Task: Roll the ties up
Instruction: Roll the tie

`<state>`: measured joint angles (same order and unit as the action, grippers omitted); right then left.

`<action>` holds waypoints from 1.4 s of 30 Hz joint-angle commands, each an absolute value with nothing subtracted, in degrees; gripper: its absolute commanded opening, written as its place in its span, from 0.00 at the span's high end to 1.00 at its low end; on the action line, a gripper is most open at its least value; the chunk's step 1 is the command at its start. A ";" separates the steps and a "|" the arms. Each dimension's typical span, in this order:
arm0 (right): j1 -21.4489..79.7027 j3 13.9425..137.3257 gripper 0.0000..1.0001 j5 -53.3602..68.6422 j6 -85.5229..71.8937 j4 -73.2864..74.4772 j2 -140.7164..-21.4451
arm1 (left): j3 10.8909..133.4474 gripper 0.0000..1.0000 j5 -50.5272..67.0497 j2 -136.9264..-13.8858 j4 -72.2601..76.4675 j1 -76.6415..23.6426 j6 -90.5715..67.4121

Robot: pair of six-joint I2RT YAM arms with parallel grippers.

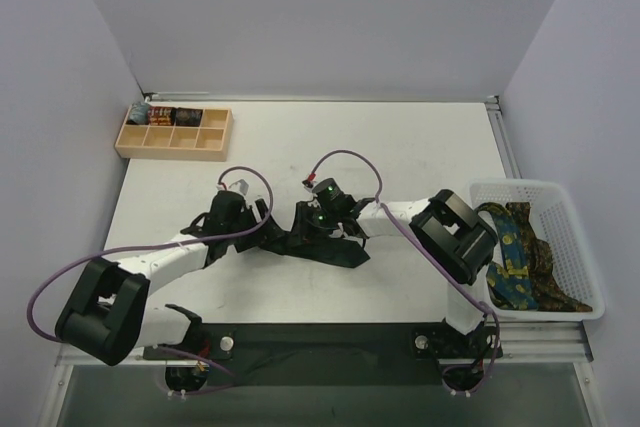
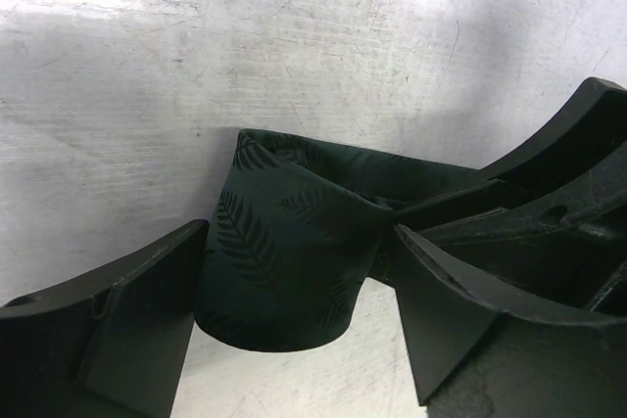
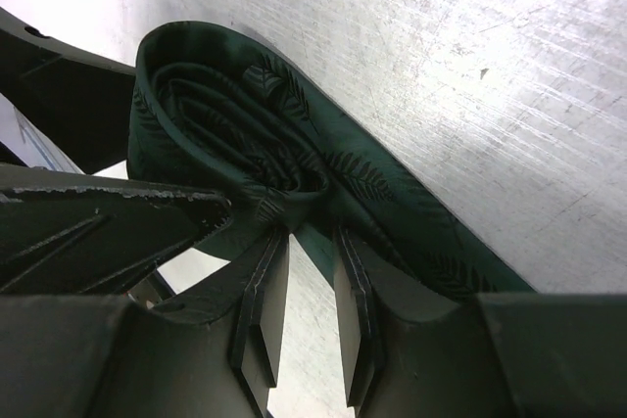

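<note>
The dark green tie [image 2: 279, 261], with a faint leaf pattern, is partly rolled at the table's middle. Its spiral end shows in the right wrist view [image 3: 245, 144], and its loose tail [image 3: 421, 232] runs off along the table. My left gripper [image 2: 299, 281] is open around the roll, a finger [image 2: 147, 320] on each side. My right gripper [image 3: 312, 242] pinches a fold at the roll's edge. In the top view both grippers meet over the tie [image 1: 350, 255]. A blue tie with yellow pattern [image 1: 510, 247] and a brown patterned tie [image 1: 548, 285] lie in the basket.
A white mesh basket [image 1: 585, 312] stands at the table's right edge. A wooden compartment tray [image 1: 172, 139] at the back left holds some small rolled things in its back row. Purple cables loop over both arms.
</note>
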<state>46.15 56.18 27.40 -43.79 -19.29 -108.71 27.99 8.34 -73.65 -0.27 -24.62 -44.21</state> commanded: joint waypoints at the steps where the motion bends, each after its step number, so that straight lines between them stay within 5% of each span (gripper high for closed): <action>1: 45.79 56.07 0.74 27.16 -42.63 -18.54 -110.13 | 27.07 0.18 7.56 -74.27 2.37 -26.19 -43.42; 10: 45.35 55.11 0.74 27.42 -42.28 -19.78 -109.07 | 25.32 0.33 5.19 -69.97 4.04 -28.12 -43.33; 21: 44.56 53.17 0.73 21.64 -36.57 -13.48 -99.50 | 29.17 0.74 -8.68 -64.78 -10.51 -29.09 -44.38; 42: 42.80 47.81 0.80 10.98 -33.74 -6.24 -99.92 | 33.13 0.77 -17.58 -62.05 -18.81 -29.36 -58.62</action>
<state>43.38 48.14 12.05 -32.32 -9.10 -97.23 29.47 -15.86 -63.31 -18.37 -29.52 -55.90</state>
